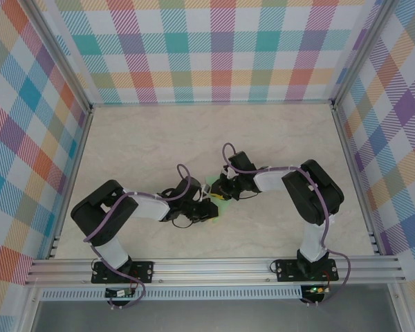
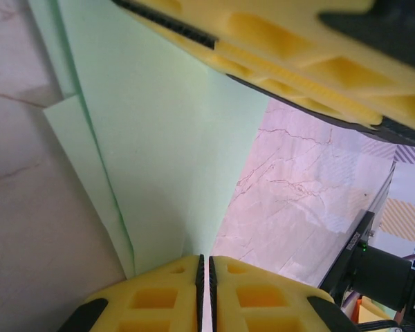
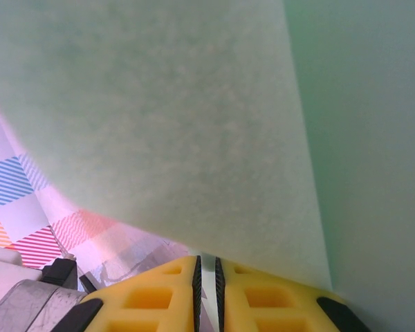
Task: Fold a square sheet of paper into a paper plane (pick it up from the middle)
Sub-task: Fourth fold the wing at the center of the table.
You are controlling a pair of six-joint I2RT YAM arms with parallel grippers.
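The pale green paper point(image 1: 221, 203), folded into layers, is a small patch between both grippers at mid-table. In the left wrist view the paper point(image 2: 159, 152) rises as a creased, layered sheet from my left gripper point(image 2: 205, 261), whose jaws are slightly apart at its lower edge. A yellow finger of the right gripper point(image 2: 283, 62) lies across the paper's top. In the right wrist view the paper point(image 3: 194, 124) hangs close in front, and my right gripper point(image 3: 207, 261) is closed to a thin slit with paper in it. From above, left gripper point(image 1: 209, 205) and right gripper point(image 1: 222, 191) nearly touch.
The marble-look table point(image 1: 159, 145) is fenced by plaid walls point(image 1: 221, 48) on three sides and an aluminium rail point(image 1: 214, 266) at the near edge. Both arm bases stand on that rail.
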